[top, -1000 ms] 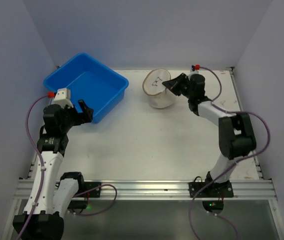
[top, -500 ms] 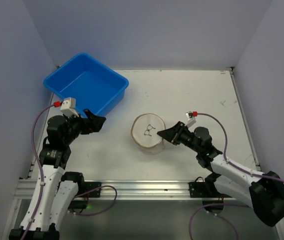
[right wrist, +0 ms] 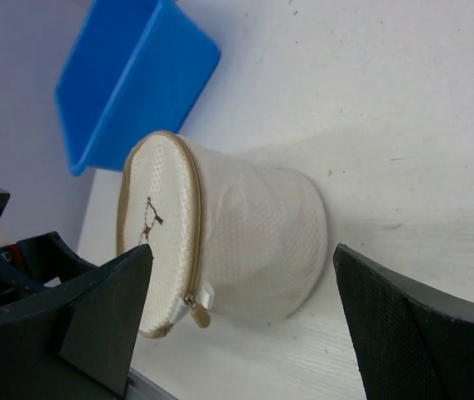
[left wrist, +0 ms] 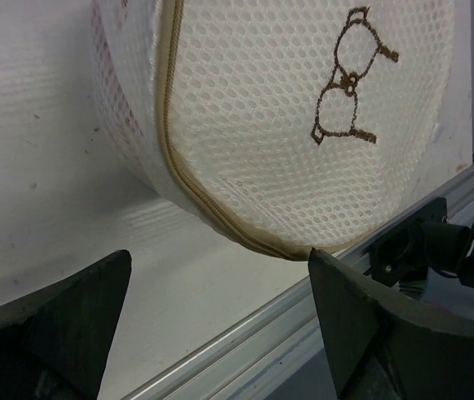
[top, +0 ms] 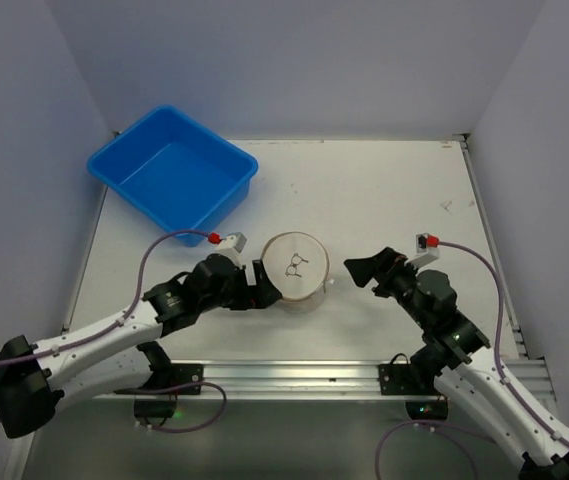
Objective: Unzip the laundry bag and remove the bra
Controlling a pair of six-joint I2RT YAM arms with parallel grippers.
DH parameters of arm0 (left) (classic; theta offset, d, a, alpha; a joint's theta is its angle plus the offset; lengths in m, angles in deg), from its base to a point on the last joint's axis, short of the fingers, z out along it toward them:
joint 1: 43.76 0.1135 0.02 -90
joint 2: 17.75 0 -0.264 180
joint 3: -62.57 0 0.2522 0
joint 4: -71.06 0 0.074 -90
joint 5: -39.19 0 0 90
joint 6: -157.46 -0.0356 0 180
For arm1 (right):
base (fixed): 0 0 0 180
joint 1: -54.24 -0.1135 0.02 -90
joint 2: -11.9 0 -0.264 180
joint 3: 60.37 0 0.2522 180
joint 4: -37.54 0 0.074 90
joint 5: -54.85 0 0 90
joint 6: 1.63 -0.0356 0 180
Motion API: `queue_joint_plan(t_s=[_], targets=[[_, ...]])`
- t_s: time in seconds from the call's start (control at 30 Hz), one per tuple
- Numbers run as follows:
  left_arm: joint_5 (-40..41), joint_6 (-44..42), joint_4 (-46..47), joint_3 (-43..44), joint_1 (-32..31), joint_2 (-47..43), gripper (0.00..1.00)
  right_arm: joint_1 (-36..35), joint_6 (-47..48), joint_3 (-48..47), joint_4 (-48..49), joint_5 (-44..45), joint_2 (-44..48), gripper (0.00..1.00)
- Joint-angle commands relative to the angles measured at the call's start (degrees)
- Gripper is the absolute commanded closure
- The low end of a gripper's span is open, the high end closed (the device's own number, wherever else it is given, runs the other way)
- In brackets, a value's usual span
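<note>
Right gripper point(top: 366, 268) has released and pulled back right, jaws wide, leaving laundry bag point(top: 296, 268) standing upright at near-centre of table point(top: 394, 190), marked face up, left gripper point(top: 262, 284) also wide and closer, just left of it, zip pull point(right wrist: 197, 305) facing right gripper.

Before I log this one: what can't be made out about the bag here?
- Bra: unseen in every view; the laundry bag's mesh hides any contents.
- Part of the zipper beyond the zipper pull: right wrist view, hidden round the bag's far side; too small in the top view.
- Bag's far end: left wrist view, cut off by the top edge.
</note>
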Motion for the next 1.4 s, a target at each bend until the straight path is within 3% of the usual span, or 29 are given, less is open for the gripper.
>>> queue_joint_plan(t_s=[0.0, 0.07, 0.17, 0.2, 0.23, 0.27, 0.33, 0.43, 0.57, 0.73, 0.77, 0.83, 0.9, 0.93, 1.13, 1.27, 1.37], targets=[[11.5, 7.6, 6.9, 2.3, -4.8, 3.7, 0.12, 0.1, 9.1, -4.9, -12.5, 0.6, -0.1, 0.08], [11.8, 7.9, 8.1, 2.7, -5.1, 7.2, 0.17, 0.1, 10.1, -5.2, -13.9, -1.6, -0.7, 0.09], [12.9, 6.7, 8.3, 4.3, -5.2, 11.2, 0.35, 0.1, 11.8, -4.8, -13.1, -5.6, -0.4, 0.11], [13.5, 6.2, 8.2, 5.4, -5.2, 11.9, 0.47, 0.1, 12.3, -4.2, -12.8, -7.1, 0.2, 0.11], [14.6, 5.7, 7.6, 6.2, -5.2, 13.0, 0.67, 0.1, 12.5, -3.9, -12.5, -8.5, 0.5, 0.12], [17.6, 4.6, 5.7, 7.1, -5.2, 13.4, 0.73, 0.1, 12.8, -3.6, -12.3, -9.1, 0.7, 0.12], [22.6, 2.4, 3.7, 9.9, -5.1, 14.1, 0.79, 0.1, 13.9, -3.6, -12.2, -10.6, 1.1, 0.13], [25.7, -6.2, 4.6, 13.4, -4.7, 14.7, 0.8, 0.1, 15.3, -3.8, -11.8, -12.7, 0.7, 0.14], [26.8, -17.6, 8.2, 17.3, -1.5, 16.0, 0.76, 0.0, 15.7, -3.6, -9.0, -17.2, -1.0, 0.16], [21.6, -22.7, 12.2, 20.5, 4.1, 18.8, 0.66, -0.5, 14.8, -3.1, -6.8, -18.7, -3.0, 0.18], [20.9, -21.9, 10.6, 21.3, 5.3, 19.1, 0.6, -0.5, 14.8, -3.2, -6.7, -18.7, -3.2, 0.18], [20.8, -19.5, 6.8, 23.9, 5.4, 18.5, 0.35, -0.6, 15.3, -3.8, -7.0, -17.9, -3.1, 0.18], [20.3, -12.5, 2.5, 22.6, 5.3, 16.6, 0.03, -0.6, 16.1, -4.4, -7.8, -17.1, -2.9, 0.17], [19.2, -9.8, 0.7, 21.5, 5.2, 14.2, 0.0, -0.6, 16.3, -4.6, -8.0, -16.9, -2.8, 0.17], [14.3, 4.5, 4.7, 9.5, 0.5, 8.4, 0.0, -0.6, 17.0, -4.9, -6.8, -16.9, -4.6, 0.17], [14.6, 11.0, 9.2, 5.7, -5.3, 11.2, 0.07, -0.7, 17.9, -5.4, -6.8, -15.8, -6.6, 0.17], [14.3, 13.3, 11.6, 4.9, -6.2, 14.9, 0.12, -0.8, 18.5, -5.3, -6.0, -15.8, -6.8, 0.17]])
